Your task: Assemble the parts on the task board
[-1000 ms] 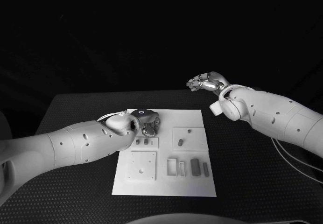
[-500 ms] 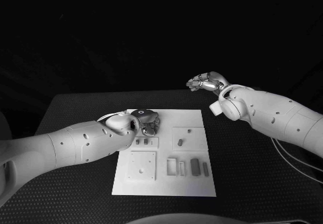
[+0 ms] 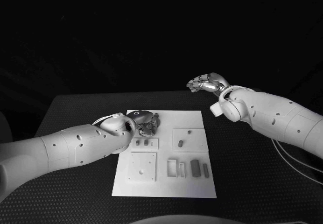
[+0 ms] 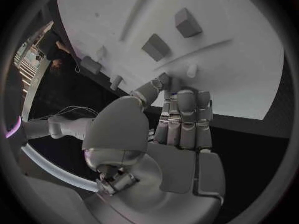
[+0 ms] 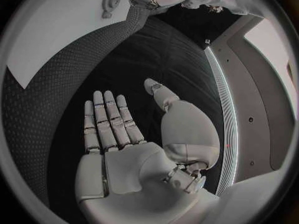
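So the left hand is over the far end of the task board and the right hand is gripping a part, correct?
Not quite. The right hand holds nothing: the right wrist view shows its palm bare and fingers extended. The left hand is indeed over the far end of the task board.

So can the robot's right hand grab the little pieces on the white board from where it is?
Probably not yet. The right hand hangs open past the task board's far edge, holding nothing. Nothing blocks its way to the parts, but it would have to come closer and lower.

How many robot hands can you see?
2. The left hand hovers over the task board's far left corner; the right hand is raised, open, beyond the table's far edge.
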